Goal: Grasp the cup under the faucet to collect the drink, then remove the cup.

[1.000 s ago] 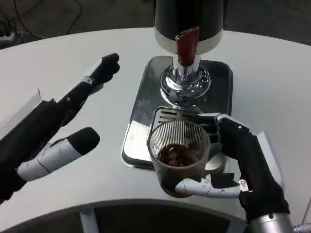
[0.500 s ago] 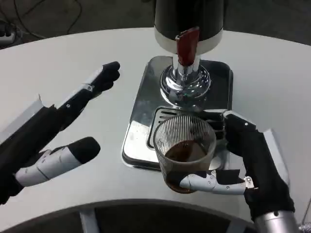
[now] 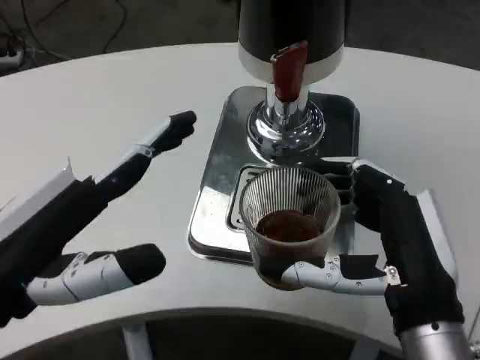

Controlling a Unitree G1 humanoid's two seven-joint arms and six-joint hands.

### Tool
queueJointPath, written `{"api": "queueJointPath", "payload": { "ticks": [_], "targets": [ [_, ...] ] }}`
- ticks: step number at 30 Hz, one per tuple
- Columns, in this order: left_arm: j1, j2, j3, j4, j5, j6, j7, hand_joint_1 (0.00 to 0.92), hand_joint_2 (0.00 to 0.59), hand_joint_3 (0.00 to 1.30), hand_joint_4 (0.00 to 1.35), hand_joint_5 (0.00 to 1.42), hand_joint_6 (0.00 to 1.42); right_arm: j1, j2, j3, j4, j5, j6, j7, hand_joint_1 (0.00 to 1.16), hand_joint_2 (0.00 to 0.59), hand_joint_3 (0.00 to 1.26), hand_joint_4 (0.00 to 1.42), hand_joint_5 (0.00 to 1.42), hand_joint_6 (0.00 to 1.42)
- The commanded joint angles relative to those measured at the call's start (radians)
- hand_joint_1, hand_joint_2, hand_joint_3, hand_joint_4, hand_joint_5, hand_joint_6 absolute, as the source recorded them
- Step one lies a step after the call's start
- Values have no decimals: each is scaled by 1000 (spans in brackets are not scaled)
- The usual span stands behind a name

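The dispenser (image 3: 291, 34) at 12 o'clock is cut off by the top edge, so only its black body, white band, red tap lever (image 3: 289, 69) and chrome faucet (image 3: 286, 129) show. The cup (image 3: 289, 225) hides most of the slotted grate (image 3: 253, 182) in the tray (image 3: 225, 161), and the right hand (image 3: 390, 251) covers the tray's 4 o'clock corner. How far the right hand's far fingers reach behind the cup cannot be made out. The left hand (image 3: 90, 217) runs off the frame at 8 o'clock, its palm out of sight.

The cup is clear ribbed plastic, round and tapering downward, holding dark brown liquid in its lower part. The tray is polished steel, rectangular with rounded corners, mirroring the faucet. The table (image 3: 90, 105) is smooth white with a curved near edge.

The right hand grips the cup: one white finger wraps across the cup's front near the base, and the black far fingers reach behind its far side. The cup sits at 6 o'clock from the faucet, over the tray's near edge, and appears lifted clear of the grate. The left hand holds nothing, fingers apart, one pointing toward 1 o'clock, another lying low toward 3 o'clock.

Against the earlier frames, the cup and right hand have shifted slightly toward 3 o'clock and risen, and the liquid has settled. The left hand's upper finger has reached nearer the tray, and its lower finger has dropped toward the table edge.
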Motion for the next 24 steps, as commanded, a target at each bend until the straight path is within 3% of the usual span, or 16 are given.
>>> {"api": "queueJointPath", "payload": {
  "ticks": [1, 13, 24],
  "targets": [
    [34, 28, 25, 15, 29, -49, -9, 0, 86, 0, 0, 31, 0, 18, 5, -7, -50, 26, -6, 4, 1072, 47, 666, 695, 831, 878],
    [91, 61, 76, 37, 72, -195, -3, 0, 86, 4, 0, 55, 9, 71, -15, -32, -120, 61, 10, 46, 1072, 47, 667, 695, 831, 879],
    [149, 75, 109, 37, 133, -307, 5, 0, 93, 20, 0, 64, 18, 137, -23, -25, -188, 84, 22, 96, 1072, 44, 673, 702, 832, 879]
  ]
}}
